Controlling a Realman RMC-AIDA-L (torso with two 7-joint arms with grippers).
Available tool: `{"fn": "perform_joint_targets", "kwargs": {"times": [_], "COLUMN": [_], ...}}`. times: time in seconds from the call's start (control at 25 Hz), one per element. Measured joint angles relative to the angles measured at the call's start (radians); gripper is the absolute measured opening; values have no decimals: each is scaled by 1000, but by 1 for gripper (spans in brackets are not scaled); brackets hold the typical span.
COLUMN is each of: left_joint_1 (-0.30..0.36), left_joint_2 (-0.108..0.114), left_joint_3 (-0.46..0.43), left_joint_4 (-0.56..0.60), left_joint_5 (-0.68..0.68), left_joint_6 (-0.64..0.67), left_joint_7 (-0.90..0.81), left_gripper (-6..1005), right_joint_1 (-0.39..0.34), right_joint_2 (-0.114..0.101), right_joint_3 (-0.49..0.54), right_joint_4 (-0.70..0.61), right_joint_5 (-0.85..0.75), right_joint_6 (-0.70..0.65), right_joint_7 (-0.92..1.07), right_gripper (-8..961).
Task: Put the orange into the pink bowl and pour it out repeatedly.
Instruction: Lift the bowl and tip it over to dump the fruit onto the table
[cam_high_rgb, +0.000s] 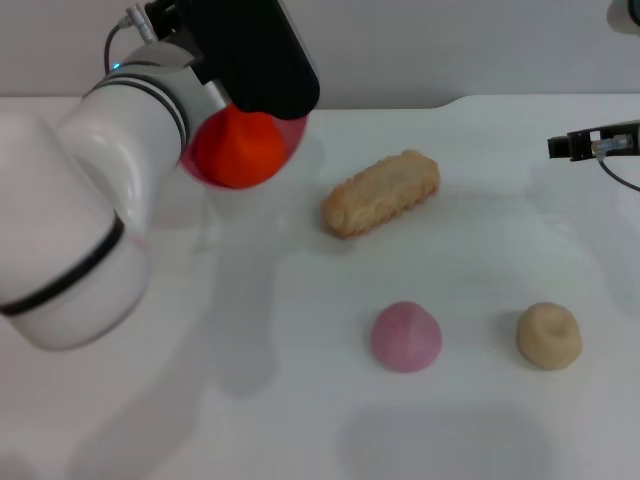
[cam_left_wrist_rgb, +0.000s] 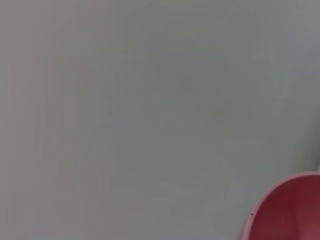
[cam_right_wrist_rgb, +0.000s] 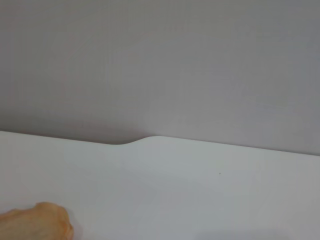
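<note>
The orange (cam_high_rgb: 238, 150) lies in the pink bowl (cam_high_rgb: 296, 136), which is tilted with its mouth toward me at the back left of the white table. My left gripper (cam_high_rgb: 262, 95), a black body on the big white arm, sits over the bowl's top rim and holds it up; its fingertips are hidden. An edge of the pink bowl (cam_left_wrist_rgb: 287, 212) shows in the left wrist view. My right gripper (cam_high_rgb: 562, 146) hangs idle at the far right, well away from the bowl.
A beige oblong bread-like toy (cam_high_rgb: 381, 193) lies in the middle; its end (cam_right_wrist_rgb: 35, 222) shows in the right wrist view. A small pink dome lump (cam_high_rgb: 406, 337) and a beige round lump (cam_high_rgb: 549, 336) lie near the front. A grey wall (cam_right_wrist_rgb: 160, 65) stands behind the table.
</note>
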Motion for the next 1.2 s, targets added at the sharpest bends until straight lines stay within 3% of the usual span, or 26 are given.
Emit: {"fn": "perform_joint_targets", "kwargs": {"times": [0.48,1.2], "left_joint_1": [24,33], "left_joint_2": [1,-3], "left_joint_3": [202,326], "left_joint_4": [-55,-118], "left_joint_5": [303,641], "left_joint_6": [6,30], "left_joint_7": [-31,32], "left_gripper": [48,48], "right_joint_1": [9,12], "right_joint_2": [-2,-2], "right_joint_3": [-6,-3], "right_joint_4": [1,7], "right_joint_5": [7,5], "right_joint_6": [-1,-2], "right_joint_7": [0,0], "right_gripper": [724,724]}}
